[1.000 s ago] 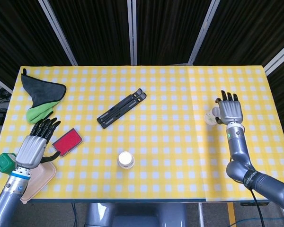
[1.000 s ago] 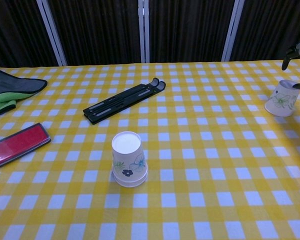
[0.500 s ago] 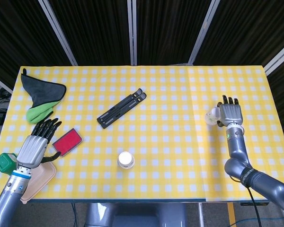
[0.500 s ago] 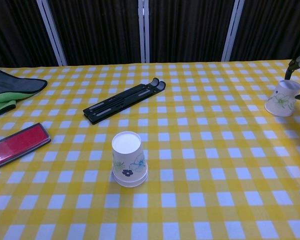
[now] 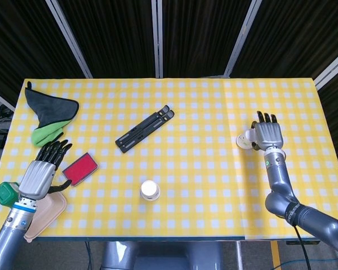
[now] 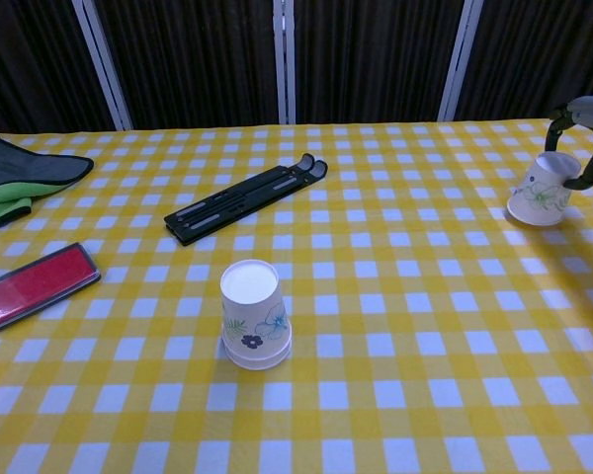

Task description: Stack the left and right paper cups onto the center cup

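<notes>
Right hand [image 5: 268, 135] is seen at the table's right side, with a paper cup held against its inner side; in the chest view the cup [image 6: 540, 189] is tilted, mouth down and leaning, with a dark finger above its top and another at its right flank. It appears to be gripped and lifted clear of the cloth, though contact with the table [image 5: 203, 185] cannot be ruled out. The fingers are extended rather than curled tight, so the hold is judged a loose one.

The coming move turns on one relation: the center cup [image 5: 150, 189] lies well away from the right hand, toward the robot's left and nearer the table's front edge. It stands upside down, its axis vertical, so the held cup must be brought level above it and lowered mouth-first. The tilt will need correcting before that.

Left hand [image 5: 40, 172] is held open with fingers apart, nothing gripped, over the table's left front corner. A red case [image 5: 80, 167] lies just beside it, a tray [image 5: 49, 211] below it. No left cup can be made out in either view. A black bar [image 5: 145, 129] lies between the hands, farther back.
</notes>
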You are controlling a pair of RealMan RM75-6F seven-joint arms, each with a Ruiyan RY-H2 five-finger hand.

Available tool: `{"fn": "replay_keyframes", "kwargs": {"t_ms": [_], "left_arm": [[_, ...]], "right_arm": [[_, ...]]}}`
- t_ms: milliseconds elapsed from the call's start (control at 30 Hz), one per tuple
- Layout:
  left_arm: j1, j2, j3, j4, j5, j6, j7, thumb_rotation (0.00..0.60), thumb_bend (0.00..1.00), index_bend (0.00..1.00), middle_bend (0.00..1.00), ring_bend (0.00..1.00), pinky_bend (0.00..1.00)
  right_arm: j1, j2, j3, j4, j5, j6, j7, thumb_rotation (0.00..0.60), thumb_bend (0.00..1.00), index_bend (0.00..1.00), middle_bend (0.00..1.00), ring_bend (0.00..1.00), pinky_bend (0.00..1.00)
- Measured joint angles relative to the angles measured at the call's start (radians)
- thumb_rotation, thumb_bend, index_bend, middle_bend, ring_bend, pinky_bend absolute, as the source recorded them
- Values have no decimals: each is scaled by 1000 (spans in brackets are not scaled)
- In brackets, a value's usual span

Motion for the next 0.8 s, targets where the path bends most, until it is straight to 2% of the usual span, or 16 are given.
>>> {"fn": "replay_keyframes", "kwargs": {"t_ms": [200, 533, 667, 800], "left_arm": [[4, 4, -3, -2, 1, 5, -4, 600, 220, 0, 0, 0, 0], [8, 8, 2, -3, 8, -2, 3, 600, 220, 0, 0, 0, 0], [5, 8, 0, -2, 3, -11, 4, 600, 220, 0, 0, 0, 0], [5, 13, -3, 0, -2, -16, -5, 600, 220, 0, 0, 0, 0]], "right_arm": [[-6, 61, 16, -167, -40, 56, 8, 600, 224, 457, 30, 0, 5], [-11, 149, 15, -544, -121, 177, -37, 600, 223, 467, 33, 0, 4], [3, 145, 6, -635, -153, 214, -80, 600, 223, 473, 35, 0, 4], [37, 97, 3, -675, -151, 238, -137, 600, 223, 477, 36, 0, 5]]}}
